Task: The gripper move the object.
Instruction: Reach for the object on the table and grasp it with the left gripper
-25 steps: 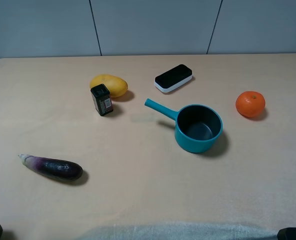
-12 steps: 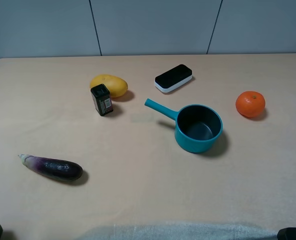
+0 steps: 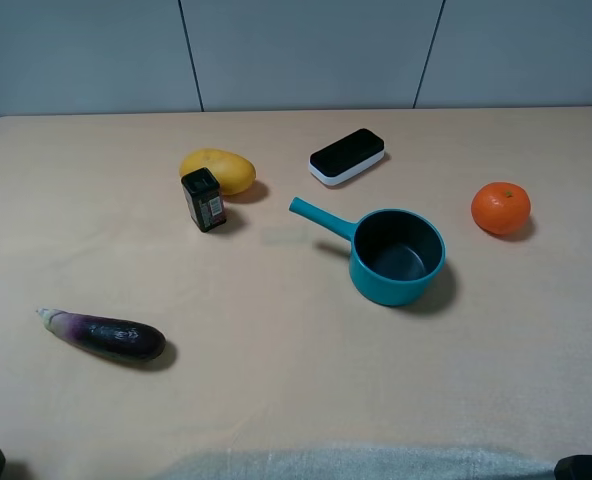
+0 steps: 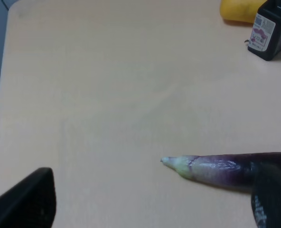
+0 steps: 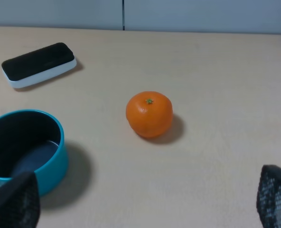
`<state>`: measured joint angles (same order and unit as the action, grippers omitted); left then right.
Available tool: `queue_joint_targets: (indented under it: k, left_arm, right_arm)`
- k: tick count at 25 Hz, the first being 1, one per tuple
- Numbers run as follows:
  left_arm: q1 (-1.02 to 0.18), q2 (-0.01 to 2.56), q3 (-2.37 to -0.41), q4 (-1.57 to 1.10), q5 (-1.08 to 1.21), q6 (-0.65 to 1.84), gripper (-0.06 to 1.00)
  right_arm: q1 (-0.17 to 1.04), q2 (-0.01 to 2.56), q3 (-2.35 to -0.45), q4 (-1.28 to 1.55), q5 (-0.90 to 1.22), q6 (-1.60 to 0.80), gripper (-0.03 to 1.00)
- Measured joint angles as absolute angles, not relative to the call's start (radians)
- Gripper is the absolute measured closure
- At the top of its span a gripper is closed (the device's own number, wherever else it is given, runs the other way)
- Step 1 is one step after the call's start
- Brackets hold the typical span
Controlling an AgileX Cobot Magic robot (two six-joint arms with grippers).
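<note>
The dark purple eggplant (image 3: 106,335) lies on the beige table at the front left, its pale stem end pointing left. In the left wrist view the eggplant (image 4: 226,170) lies just ahead of my left gripper (image 4: 150,209), near its right finger. The left gripper's dark fingers (image 4: 26,202) stand wide apart, open and empty. My right gripper (image 5: 145,204) is also open and empty, its fingers (image 5: 276,197) at the frame's lower corners. It sits at the front right, far from the eggplant. In the exterior high view only dark bits of the arms show at the bottom corners.
A yellow mango (image 3: 218,170) and a small black box (image 3: 204,199) stand at the back left. A teal saucepan (image 3: 398,256) sits in the middle, handle pointing left. A black-and-white flat case (image 3: 347,156) lies behind it. An orange (image 3: 500,207) sits at the right.
</note>
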<state>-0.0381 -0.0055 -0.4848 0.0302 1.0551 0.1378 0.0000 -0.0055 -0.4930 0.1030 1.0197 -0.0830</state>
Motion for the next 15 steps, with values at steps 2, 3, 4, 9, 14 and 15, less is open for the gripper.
queue_joint_targets:
  k: [2,3,4,9,14,15]
  left_arm:
    - [-0.038,-0.005,-0.485,0.030,1.055,0.138,0.12]
    - [-0.038,-0.005,-0.485,0.030,1.055,0.138,0.12]
    - [-0.038,-0.005,-0.485,0.030,1.055,0.138,0.12]
    - [-0.038,-0.005,-0.485,0.030,1.055,0.138,0.12]
    - [-0.038,-0.005,-0.485,0.030,1.055,0.138,0.12]
    - [-0.038,-0.005,-0.486,0.030,1.052,0.138,0.12]
  right_arm:
    - [0.000,-0.005,-0.493,0.103,1.020,-0.083,0.27]
    - [0.000,-0.005,-0.493,0.103,1.020,-0.083,0.27]
    - [0.000,-0.005,-0.493,0.103,1.020,-0.083,0.27]
    - [0.000,-0.005,-0.493,0.103,1.020,-0.083,0.27]
    - [0.000,-0.005,-0.493,0.103,1.020,-0.083,0.27]
    - [0.000,-0.005,-0.493,0.103,1.020,-0.083,0.27]
